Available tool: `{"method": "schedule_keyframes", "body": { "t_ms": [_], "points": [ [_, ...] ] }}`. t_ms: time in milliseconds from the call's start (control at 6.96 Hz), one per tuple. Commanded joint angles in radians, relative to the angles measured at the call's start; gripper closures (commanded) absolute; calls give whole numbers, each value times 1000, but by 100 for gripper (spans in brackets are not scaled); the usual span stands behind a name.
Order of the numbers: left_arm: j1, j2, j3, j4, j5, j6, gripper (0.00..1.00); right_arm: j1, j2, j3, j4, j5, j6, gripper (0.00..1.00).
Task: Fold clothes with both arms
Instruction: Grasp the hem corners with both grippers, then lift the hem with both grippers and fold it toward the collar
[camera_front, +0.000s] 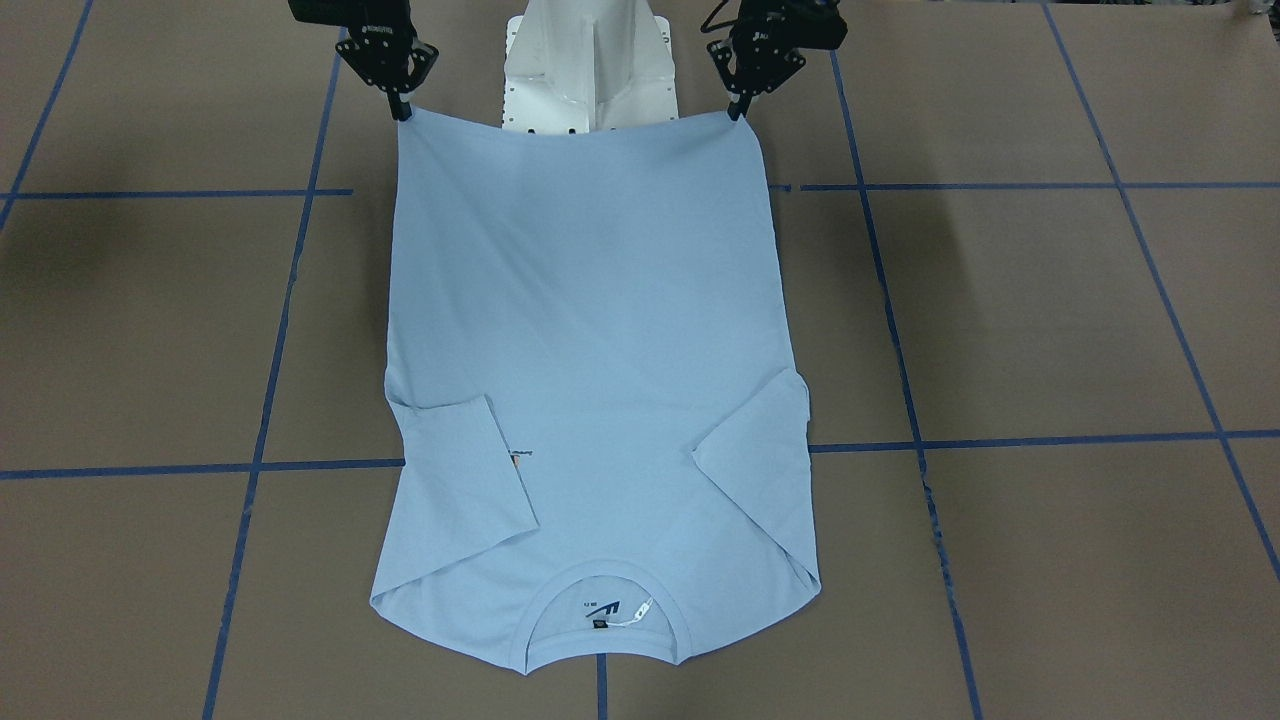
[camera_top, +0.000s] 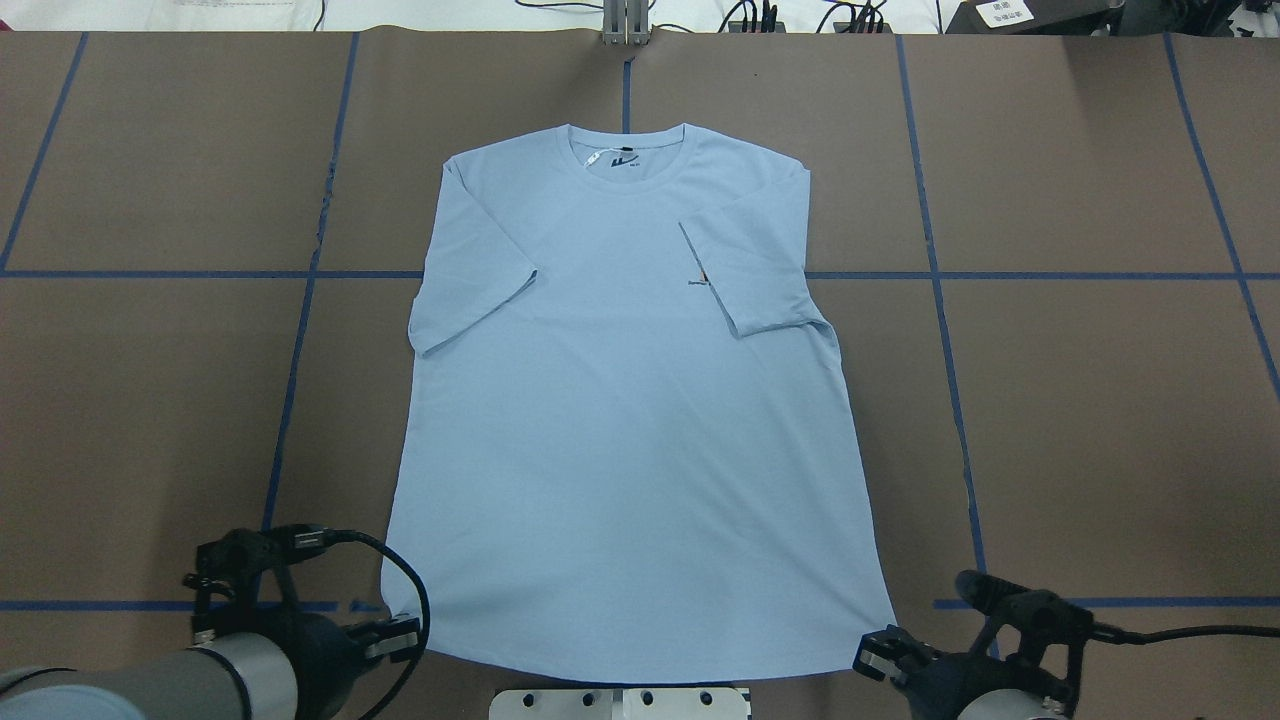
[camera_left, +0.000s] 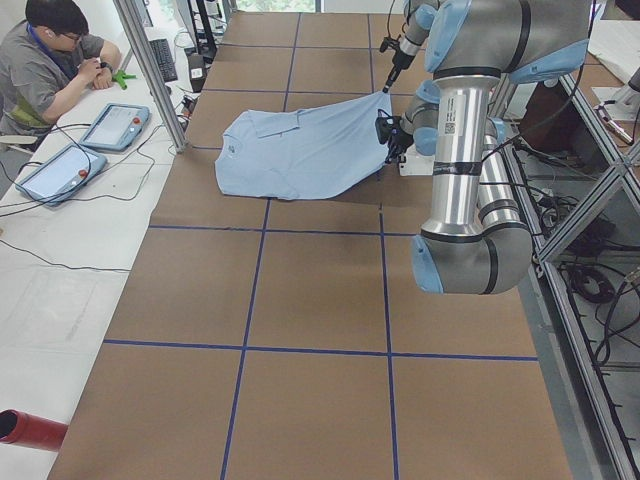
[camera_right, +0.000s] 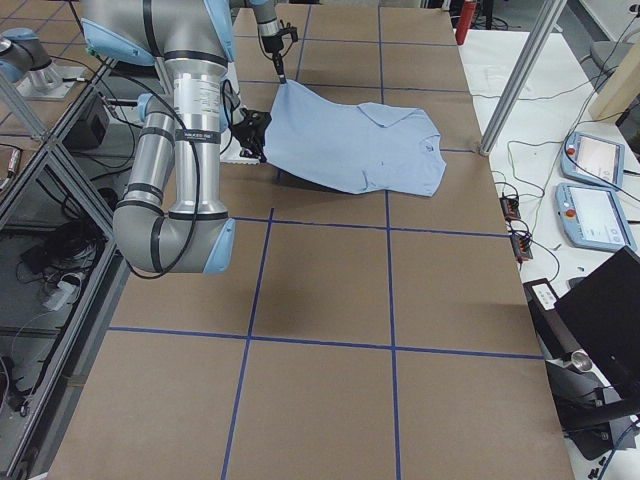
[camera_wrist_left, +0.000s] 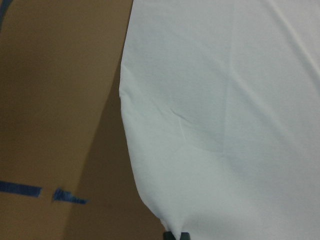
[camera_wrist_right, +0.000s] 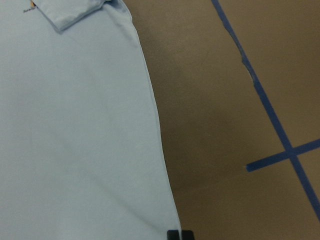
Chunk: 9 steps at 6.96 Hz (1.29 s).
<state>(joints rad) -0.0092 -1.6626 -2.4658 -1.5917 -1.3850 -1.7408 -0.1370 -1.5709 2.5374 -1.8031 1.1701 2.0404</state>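
Light blue short-sleeved T-shirt (camera_front: 590, 330), spread flat beyond them, is clenched at its raised hem corners by the black left gripper (camera_front: 740, 112) and right gripper (camera_front: 401, 110), which are best carried collarward level and together.

Brown table (camera_top: 1100, 400); blue tape grid (camera_top: 1050, 275)

Left gripper (camera_front: 739, 111) pinches the T-shirt (camera_front: 590, 330) hem; right gripper (camera_front: 401, 111) likewise, both raised.
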Motion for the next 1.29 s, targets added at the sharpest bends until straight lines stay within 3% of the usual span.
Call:
{"method": "schedule_keyframes", "body": {
  "t_ms": [0,144,288,431,575,863,1150],
  "points": [
    [-24,-139,-214,313,-138,4,100,109,169,176,-308,196,-31,100],
    [-96,-254,-206,388,-194,108,100,187,248,172,-332,206,-145,100],
    [-176,-290,-193,392,-201,226,100,271,311,150,-335,242,-248,100],
    [-302,-293,-156,391,-215,335,100,416,343,103,-334,343,-355,100],
    [-459,-308,-78,383,-314,486,100,557,417,4,-328,409,-464,100],
    [-639,-371,183,258,-341,630,100,727,536,-229,-274,441,-580,100],
    [-698,-397,478,14,-335,662,100,845,542,-471,-40,483,-652,100]
  ]
}}
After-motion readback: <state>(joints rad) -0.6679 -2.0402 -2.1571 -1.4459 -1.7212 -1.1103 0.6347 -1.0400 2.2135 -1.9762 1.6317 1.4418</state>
